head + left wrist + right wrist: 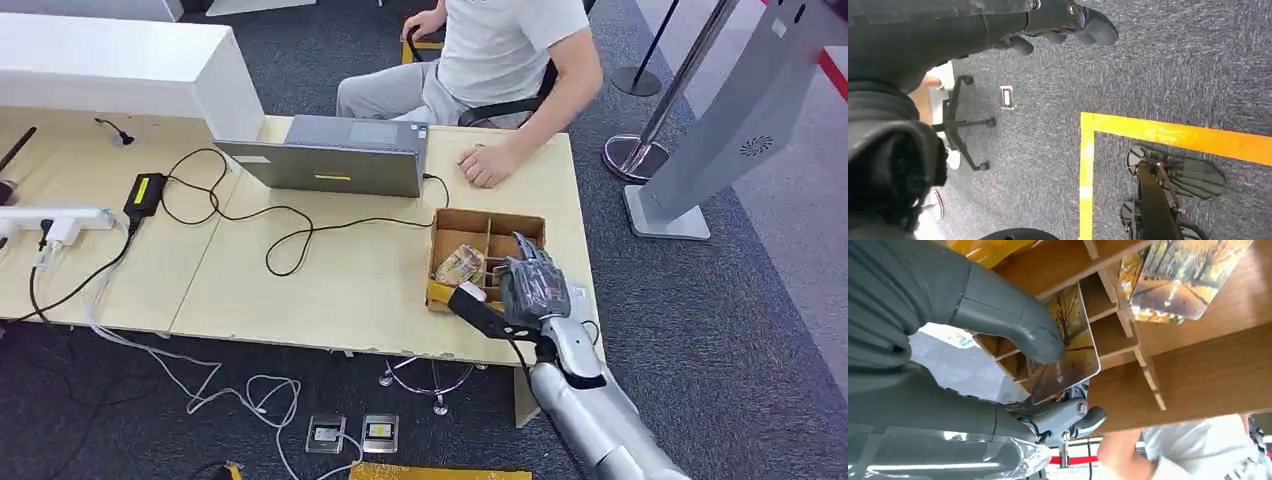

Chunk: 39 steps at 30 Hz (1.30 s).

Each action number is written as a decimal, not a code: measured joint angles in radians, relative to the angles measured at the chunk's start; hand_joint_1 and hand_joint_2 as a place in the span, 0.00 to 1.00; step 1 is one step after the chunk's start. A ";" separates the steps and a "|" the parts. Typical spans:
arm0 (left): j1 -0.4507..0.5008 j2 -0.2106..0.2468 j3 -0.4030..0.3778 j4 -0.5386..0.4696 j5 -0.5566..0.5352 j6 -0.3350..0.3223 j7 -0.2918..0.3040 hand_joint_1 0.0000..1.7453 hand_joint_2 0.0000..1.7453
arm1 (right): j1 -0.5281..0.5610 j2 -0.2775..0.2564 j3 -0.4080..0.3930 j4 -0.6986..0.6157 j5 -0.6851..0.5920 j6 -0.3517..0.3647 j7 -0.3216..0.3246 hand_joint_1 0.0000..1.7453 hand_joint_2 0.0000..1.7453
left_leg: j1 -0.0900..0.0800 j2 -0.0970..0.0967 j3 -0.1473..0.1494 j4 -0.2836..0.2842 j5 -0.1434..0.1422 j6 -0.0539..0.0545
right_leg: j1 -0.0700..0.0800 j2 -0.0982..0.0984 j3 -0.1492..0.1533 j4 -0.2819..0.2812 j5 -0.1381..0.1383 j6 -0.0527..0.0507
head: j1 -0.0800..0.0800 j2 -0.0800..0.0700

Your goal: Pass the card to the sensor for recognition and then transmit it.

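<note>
A cardboard box (487, 225) with wooden dividers sits at the desk's near right corner, with picture cards (460, 265) in its compartments. My right hand (530, 285) reaches into the box from the near side. Close up, its thumb (1013, 315) and a finger pinch a card (1068, 347) printed with autumn trees, which still stands partly in a slot of the box (1198, 375). More cards (1178, 280) lean in a neighbouring compartment. My left hand (1068, 20) hangs over the carpet and holds nothing.
A person sits behind the desk, one hand (487, 165) resting on it near the box. A grey laptop (335, 155), black cables (290, 235) and a power strip (60, 220) lie to the left. A grey slanted kiosk (735, 120) stands on the floor at right.
</note>
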 joint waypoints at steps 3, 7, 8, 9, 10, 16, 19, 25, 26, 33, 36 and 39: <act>0.000 0.000 0.000 0.000 0.000 0.005 0.000 0.00 0.00 | -0.038 0.000 0.000 -0.010 0.000 -0.022 -0.010 1.00 1.00 | 0.000 0.000 0.000 0.000 0.000 0.000 | 0.000 0.000 0.000 0.000 0.001 0.000 | 0.000 0.000; 0.000 0.000 0.000 0.000 -0.005 0.009 -0.001 0.00 0.00 | -0.118 -0.003 -0.001 -0.055 0.013 -0.023 -0.022 1.00 1.00 | 0.000 0.002 0.000 0.000 0.001 -0.001 | 0.000 0.001 -0.001 0.000 0.001 0.000 | 0.000 0.000; -0.001 0.000 0.000 0.000 -0.006 0.009 -0.001 0.00 0.00 | -0.135 -0.004 -0.002 -0.066 0.017 -0.025 -0.026 1.00 1.00 | 0.000 0.002 0.000 0.000 0.001 -0.001 | 0.000 0.001 -0.001 0.000 0.001 0.000 | 0.000 0.000; -0.001 0.000 0.000 0.000 -0.008 0.009 -0.001 0.00 0.00 | -0.154 -0.004 -0.002 -0.076 0.022 -0.031 -0.031 1.00 1.00 | 0.000 0.002 0.000 0.000 0.001 -0.001 | 0.000 0.001 -0.001 0.000 0.001 0.000 | 0.000 0.000; -0.001 0.000 0.000 0.000 -0.009 0.007 -0.001 0.00 0.00 | -0.170 -0.004 -0.003 -0.084 0.027 -0.037 -0.034 1.00 1.00 | 0.000 0.002 0.000 0.000 0.001 -0.001 | 0.000 0.001 -0.001 0.000 0.001 0.000 | 0.000 0.000; -0.003 -0.002 -0.008 0.000 -0.014 0.008 -0.001 0.00 0.00 | -0.238 -0.001 -0.007 -0.099 0.052 -0.078 -0.064 1.00 1.00 | 0.000 0.002 0.000 0.000 0.001 -0.001 | 0.000 0.001 -0.001 0.000 0.001 0.000 | 0.000 0.000; -0.003 -0.003 -0.013 0.000 -0.013 0.013 -0.001 0.00 0.00 | -0.249 0.007 -0.007 -0.086 0.057 -0.116 -0.081 1.00 1.00 | 0.000 0.002 -0.001 0.000 0.001 -0.001 | 0.000 0.001 -0.001 0.000 0.001 0.000 | 0.000 0.000; -0.003 -0.007 -0.015 0.000 -0.006 0.024 -0.001 0.00 0.00 | -0.275 0.039 -0.006 0.031 0.057 -0.187 -0.110 1.00 1.00 | 0.000 0.001 -0.001 0.000 0.001 -0.001 | 0.000 0.001 -0.001 0.000 0.001 0.000 | 0.000 0.000; -0.003 -0.008 -0.015 0.000 -0.005 0.025 -0.001 0.00 0.00 | -0.277 0.045 -0.006 0.052 0.057 -0.196 -0.111 1.00 1.00 | 0.000 0.001 -0.001 0.000 0.001 -0.001 | 0.000 0.000 -0.001 0.000 0.001 0.000 | 0.000 0.000; -0.001 -0.013 -0.017 0.000 -0.003 0.028 -0.001 0.00 0.00 | -0.304 0.075 -0.006 0.202 0.057 -0.224 -0.103 1.00 1.00 | 0.000 0.001 -0.002 0.000 0.001 -0.001 | 0.000 0.000 -0.002 0.000 0.001 0.000 | 0.000 0.000; 0.003 -0.015 -0.017 0.000 -0.003 0.028 -0.002 0.00 0.00 | -0.300 0.075 -0.006 0.229 0.062 -0.234 -0.096 1.00 1.00 | 0.000 0.001 -0.002 0.000 0.001 -0.001 | 0.000 0.000 -0.003 0.000 0.001 0.000 | 0.000 0.000; 0.003 -0.016 -0.017 0.000 -0.003 0.029 -0.009 0.00 0.00 | -0.298 0.074 -0.006 0.254 0.066 -0.240 -0.093 1.00 1.00 | 0.000 0.001 -0.002 0.000 0.001 -0.001 | 0.000 0.001 -0.003 0.000 0.001 0.000 | 0.000 0.000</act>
